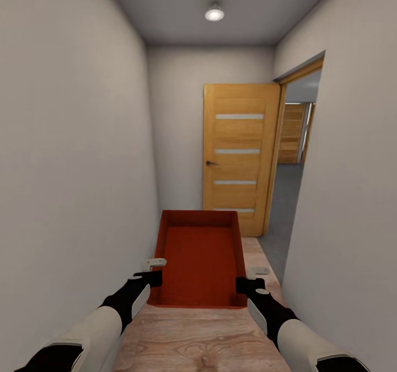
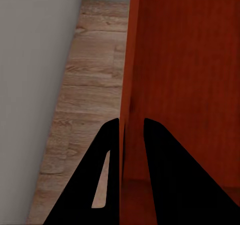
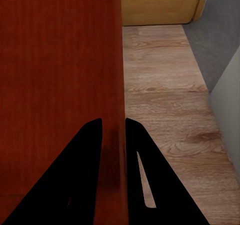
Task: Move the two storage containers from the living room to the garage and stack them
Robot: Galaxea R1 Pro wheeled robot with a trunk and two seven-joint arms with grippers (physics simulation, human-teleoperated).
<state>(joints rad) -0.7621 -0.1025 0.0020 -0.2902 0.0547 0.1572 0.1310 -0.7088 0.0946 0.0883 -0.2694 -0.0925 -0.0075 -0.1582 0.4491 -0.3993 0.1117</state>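
The robot stands in a narrow hallway, carrying one storage container straight ahead at 12 o'clock, held off the wood plank floor between both arms. The left gripper pinches the container's left wall, one finger outside and one inside it. The right gripper pinches the right wall the same way, its fingers straddling the thin red panel.

Plain grey-white walls press close at 9 and 3 o'clock. Beyond the bin at 12 o'clock, an orange wooden door with frosted slats stands swung open against the end of the corridor. At about 1 o'clock a doorway opens onto grey carpet, with more wood panelling farther in. A round ceiling light glows overhead.
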